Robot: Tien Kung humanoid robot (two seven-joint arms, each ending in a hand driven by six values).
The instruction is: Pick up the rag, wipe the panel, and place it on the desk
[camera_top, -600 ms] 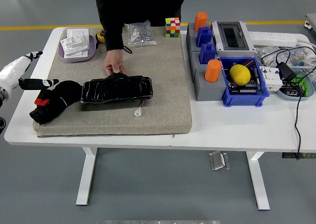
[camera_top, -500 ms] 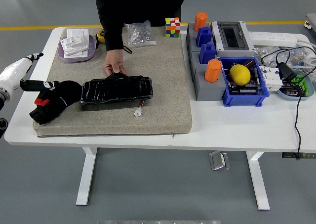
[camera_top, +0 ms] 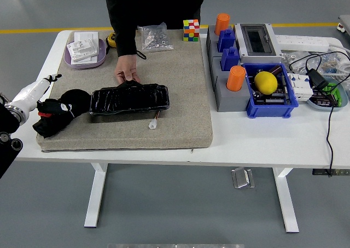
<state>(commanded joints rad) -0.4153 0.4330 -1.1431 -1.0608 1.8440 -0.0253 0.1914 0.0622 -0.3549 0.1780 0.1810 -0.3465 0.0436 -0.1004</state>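
— Where is my left hand (camera_top: 41,97)?

— It reaches in from the left, white and black fingers (camera_top: 49,79) spread loosely, gripping nothing. The black rag (camera_top: 57,115) lies bunched directly under and right of it, touching, on a tan mat (camera_top: 180,84) over the white table (camera_top: 262,136).

— And beyond?

— Right of the rag, a glossy black panel (camera_top: 129,99); a person's hand (camera_top: 126,70) rests on its far edge. Grey floor surrounds.
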